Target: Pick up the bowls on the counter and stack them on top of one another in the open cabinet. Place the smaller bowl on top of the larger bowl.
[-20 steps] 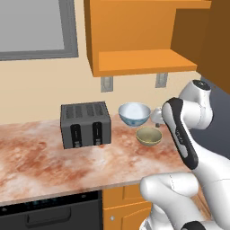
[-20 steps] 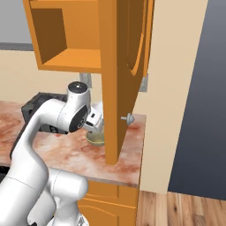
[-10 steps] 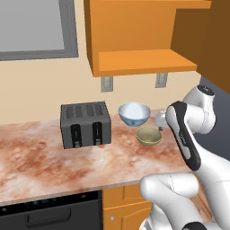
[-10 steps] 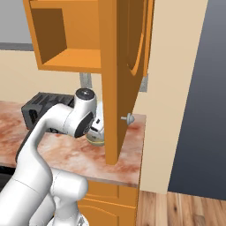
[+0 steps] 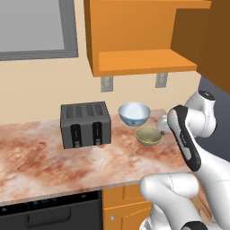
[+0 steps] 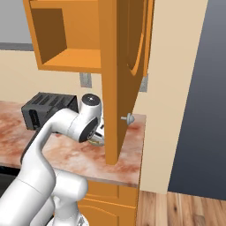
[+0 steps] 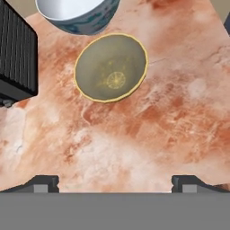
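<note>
1. Marbled stone of the counter is seen to carry both bowls: the larger bowl just behind the smaller bowl, near the toaster.
2. The cabinet shelf is unfilled; nothing is stacked.
3. The gripper is held above the counter, fingers spread wide, nothing grasped.

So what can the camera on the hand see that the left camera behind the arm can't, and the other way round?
The hand view looks straight down into the smaller bowl, showing a yellow mark at its bottom, with the open gripper above bare stone short of it.

The left base view takes in the orange cabinet shelf overhead, the window, the whole toaster front and the arm itself.

Both show the two bowls close together on the marbled counter, the larger bowl behind the smaller one, and the toaster beside them.
</note>
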You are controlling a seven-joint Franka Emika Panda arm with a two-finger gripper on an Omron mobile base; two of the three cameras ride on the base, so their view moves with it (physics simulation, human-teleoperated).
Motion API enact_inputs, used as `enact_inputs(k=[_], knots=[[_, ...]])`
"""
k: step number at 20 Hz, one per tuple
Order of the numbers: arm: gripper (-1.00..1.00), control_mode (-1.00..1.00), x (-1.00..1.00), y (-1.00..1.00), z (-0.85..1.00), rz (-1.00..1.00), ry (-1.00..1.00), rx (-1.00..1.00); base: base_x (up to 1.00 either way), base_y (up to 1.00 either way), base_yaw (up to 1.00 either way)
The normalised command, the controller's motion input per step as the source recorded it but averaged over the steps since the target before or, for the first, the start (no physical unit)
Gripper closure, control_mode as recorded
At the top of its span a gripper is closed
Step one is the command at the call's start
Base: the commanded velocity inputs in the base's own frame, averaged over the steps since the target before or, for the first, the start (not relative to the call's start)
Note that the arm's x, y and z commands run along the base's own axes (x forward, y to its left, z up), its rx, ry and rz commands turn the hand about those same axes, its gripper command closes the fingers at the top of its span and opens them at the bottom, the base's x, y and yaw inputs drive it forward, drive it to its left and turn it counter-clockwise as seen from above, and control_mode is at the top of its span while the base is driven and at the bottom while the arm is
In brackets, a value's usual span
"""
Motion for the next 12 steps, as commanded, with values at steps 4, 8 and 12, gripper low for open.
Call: enact_inputs(k=[4,8,12], knots=[[-1.00,-1.00,0.04,0.00,-0.27,-0.02,0.00,0.01,0.00,0.00,0.00],[-1.00,-1.00,0.09,-0.02,-0.26,-0.02,0.00,0.01,0.00,0.00,0.00],[-1.00,-1.00,0.17,0.00,-0.20,-0.03,-0.01,0.01,0.00,0.00,0.00]])
